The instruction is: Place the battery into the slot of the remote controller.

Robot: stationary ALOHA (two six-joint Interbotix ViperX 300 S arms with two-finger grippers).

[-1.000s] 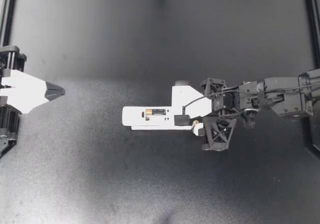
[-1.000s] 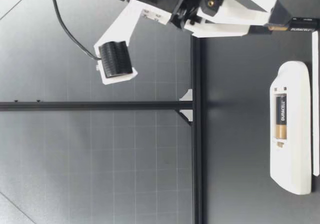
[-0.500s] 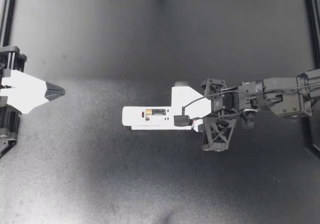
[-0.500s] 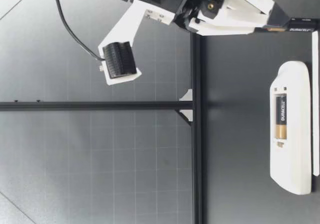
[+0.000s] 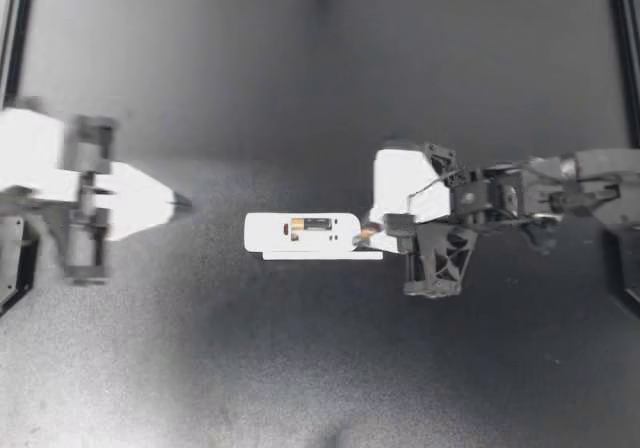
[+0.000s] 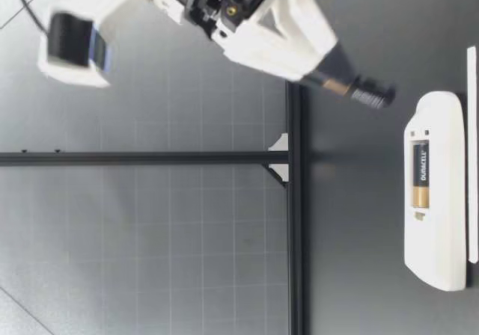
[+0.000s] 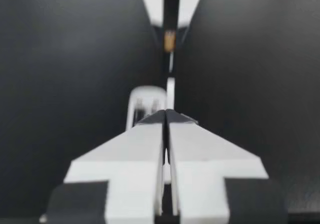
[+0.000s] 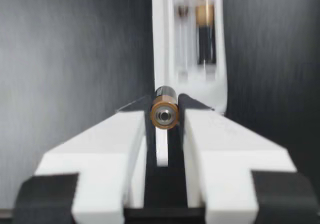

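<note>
Battery (image 8: 165, 114) pinched between right gripper (image 5: 368, 235) fingers, beside remote (image 5: 265, 236) holding another cell (image 5: 312, 225), left gripper (image 5: 178, 204) fingers pressed together, empty

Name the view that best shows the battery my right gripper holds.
The right wrist view: the held battery sits end-on, clamped between both fingers. The low view shows it side-on but blurred; the top view only a sliver; the left wrist view a distant speck.

desk (image 5: 300, 68): matte black, plain
remote controller (image 5: 265, 240): white
seated battery (image 5: 312, 225): black, copper band at its 9 o'clock end
held battery (image 8: 165, 115): copper end, black body
left claw (image 5: 182, 204): white, dark tips
right claw (image 5: 362, 236): white, black tips
backdrop (image 6: 150, 238): grey, fine grid
</note>
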